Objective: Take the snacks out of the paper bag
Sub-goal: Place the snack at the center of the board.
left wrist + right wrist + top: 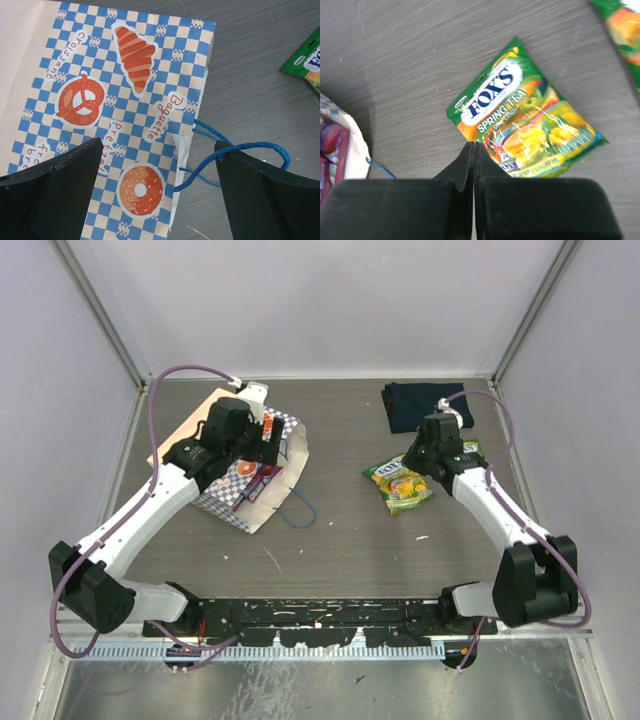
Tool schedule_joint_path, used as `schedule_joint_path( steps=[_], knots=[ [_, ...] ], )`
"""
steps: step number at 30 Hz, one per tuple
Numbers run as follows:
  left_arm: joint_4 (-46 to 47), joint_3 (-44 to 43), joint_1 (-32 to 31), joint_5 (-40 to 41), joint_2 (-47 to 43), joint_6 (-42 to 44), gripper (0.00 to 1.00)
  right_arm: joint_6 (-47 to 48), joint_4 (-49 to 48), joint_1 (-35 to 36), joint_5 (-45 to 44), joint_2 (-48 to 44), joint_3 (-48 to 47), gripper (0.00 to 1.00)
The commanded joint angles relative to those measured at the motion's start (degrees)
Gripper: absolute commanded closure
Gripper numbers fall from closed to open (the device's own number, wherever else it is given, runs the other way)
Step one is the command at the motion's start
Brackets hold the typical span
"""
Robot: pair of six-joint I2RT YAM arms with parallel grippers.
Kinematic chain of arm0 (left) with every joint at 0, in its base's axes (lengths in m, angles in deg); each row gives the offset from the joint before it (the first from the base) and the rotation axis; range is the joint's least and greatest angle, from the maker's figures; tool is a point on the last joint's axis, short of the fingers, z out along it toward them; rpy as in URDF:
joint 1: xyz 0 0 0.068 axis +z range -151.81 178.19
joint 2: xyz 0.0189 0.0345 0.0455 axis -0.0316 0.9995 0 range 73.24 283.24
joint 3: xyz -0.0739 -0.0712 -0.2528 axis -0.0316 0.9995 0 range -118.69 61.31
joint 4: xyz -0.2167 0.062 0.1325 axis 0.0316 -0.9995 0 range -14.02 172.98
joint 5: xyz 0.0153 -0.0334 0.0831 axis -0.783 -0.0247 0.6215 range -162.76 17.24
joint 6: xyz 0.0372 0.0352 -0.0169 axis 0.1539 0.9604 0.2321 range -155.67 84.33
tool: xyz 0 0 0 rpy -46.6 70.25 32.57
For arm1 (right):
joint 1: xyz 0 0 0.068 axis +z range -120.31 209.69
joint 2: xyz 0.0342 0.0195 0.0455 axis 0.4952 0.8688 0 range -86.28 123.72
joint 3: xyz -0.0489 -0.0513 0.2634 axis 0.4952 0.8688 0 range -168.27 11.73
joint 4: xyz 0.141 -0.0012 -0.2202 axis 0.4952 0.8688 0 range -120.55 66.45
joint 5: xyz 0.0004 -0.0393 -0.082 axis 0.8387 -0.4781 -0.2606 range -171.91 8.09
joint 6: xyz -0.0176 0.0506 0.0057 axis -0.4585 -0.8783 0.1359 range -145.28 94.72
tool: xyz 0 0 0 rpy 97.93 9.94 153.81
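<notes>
The paper bag (228, 502) lies on its side at the left, its checkered face (135, 100) up and its blue cord handles (240, 150) trailing onto the table. Purple and red snacks (262, 475) show in its mouth, and a purple one (332, 150) shows in the right wrist view too. My left gripper (160, 175) hovers open over the bag's mouth edge, one finger (55, 195) on each side. A green snack packet (525, 120) lies on the table. My right gripper (473, 145) is shut and empty at that packet's edge. A second green packet (620, 25) lies beyond it.
A dark navy folded cloth (415, 405) lies at the back right, behind my right gripper (412, 462). The second green packet (468, 450) lies partly under the right arm. Bare grey tabletop (340, 440) separates the bag from the packets. White walls enclose the table.
</notes>
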Motion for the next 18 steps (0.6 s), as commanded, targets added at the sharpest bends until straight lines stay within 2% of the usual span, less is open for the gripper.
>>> schedule_joint_path(
  steps=[1,7,12,15,18],
  knots=[
    [2.5,-2.3,0.3,-2.0,0.8,-0.8,0.04,9.6,-5.6,0.5,11.0,8.8,-2.0,0.99],
    [2.7,-0.8,0.3,-1.3,-1.3,-0.9,0.04,10.1,-10.6,1.7,16.9,19.2,-3.0,0.99],
    [2.5,0.4,0.3,-0.7,-2.0,-1.1,0.04,9.8,-11.5,2.7,18.0,24.3,-2.8,0.99],
    [2.3,0.6,0.3,-0.5,-1.8,-1.0,0.04,9.5,-11.5,2.7,18.3,24.6,-2.5,0.99],
    [2.3,0.5,0.3,-0.4,-1.8,-1.0,0.04,8.9,-11.5,2.7,17.3,21.0,-2.7,0.99]
  ],
)
